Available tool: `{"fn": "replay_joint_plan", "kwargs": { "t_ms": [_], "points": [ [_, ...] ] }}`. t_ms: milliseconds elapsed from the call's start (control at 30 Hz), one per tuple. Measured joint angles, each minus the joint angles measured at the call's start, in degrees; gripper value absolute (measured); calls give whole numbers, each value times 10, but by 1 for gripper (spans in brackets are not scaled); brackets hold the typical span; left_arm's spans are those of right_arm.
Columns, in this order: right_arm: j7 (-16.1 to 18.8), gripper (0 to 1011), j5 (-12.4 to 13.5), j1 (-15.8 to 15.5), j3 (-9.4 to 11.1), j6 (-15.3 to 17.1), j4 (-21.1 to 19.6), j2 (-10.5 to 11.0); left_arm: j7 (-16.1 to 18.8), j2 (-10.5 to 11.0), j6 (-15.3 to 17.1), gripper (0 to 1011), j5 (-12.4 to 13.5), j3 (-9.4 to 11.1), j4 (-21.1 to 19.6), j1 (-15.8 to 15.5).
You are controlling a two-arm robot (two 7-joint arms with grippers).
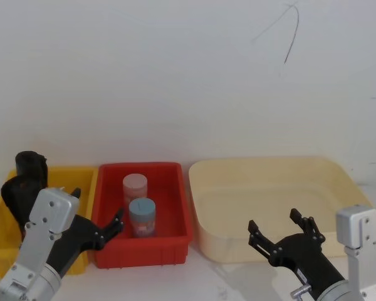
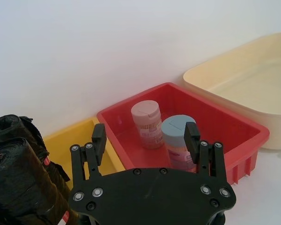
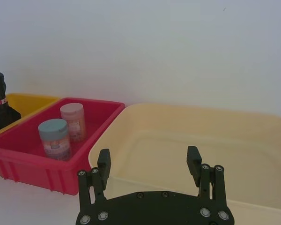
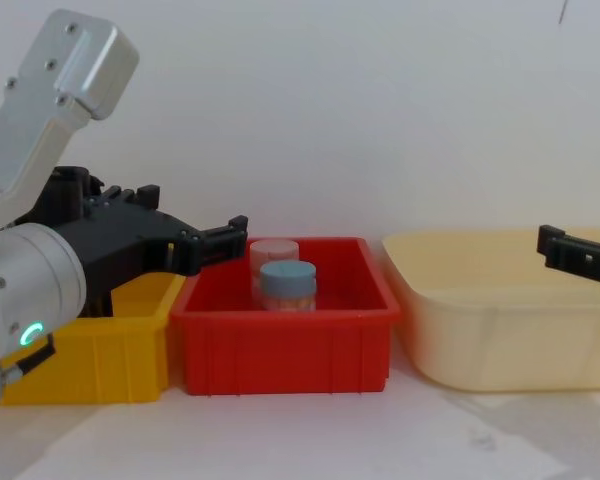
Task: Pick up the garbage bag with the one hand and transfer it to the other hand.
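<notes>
Garbage bag (image 2: 18,183) in yellow bin (image 2: 79,140) beside 2nd black roll (image 2: 11,124), L pincer (image 2: 145,133) near.

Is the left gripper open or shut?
Open: the left gripper has its fingers wide apart, gripping nothing.

Left gripper (image 1: 97,207) open at the red bin (image 1: 150,251), right gripper (image 1: 273,221) open before cream tub (image 1: 269,164).
</notes>
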Motion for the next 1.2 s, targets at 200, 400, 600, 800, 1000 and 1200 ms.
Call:
{"fn": "replay_joint_plan", "kwargs": {
  "t_ms": [200,400,600,800,1000,1200],
  "points": [
    [0,1001,0,0,0,0,0,0,0,0,0,1001,0,0,0,0],
    [0,1002,0,0,0,0,0,0,0,0,0,1001,0,0,0,0],
    [0,1001,0,0,0,0,0,0,0,0,0,1001,0,0,0,0],
    [0,1001,0,0,0,0,0,0,0,0,0,1001,0,0,0,0],
    [0,1001,0,0,0,0,0,0,0,0,0,1001,0,0,0,0],
    [0,1001,0,0,0,0,0,0,0,0,0,1001,0,0,0,0]
  ]
}}
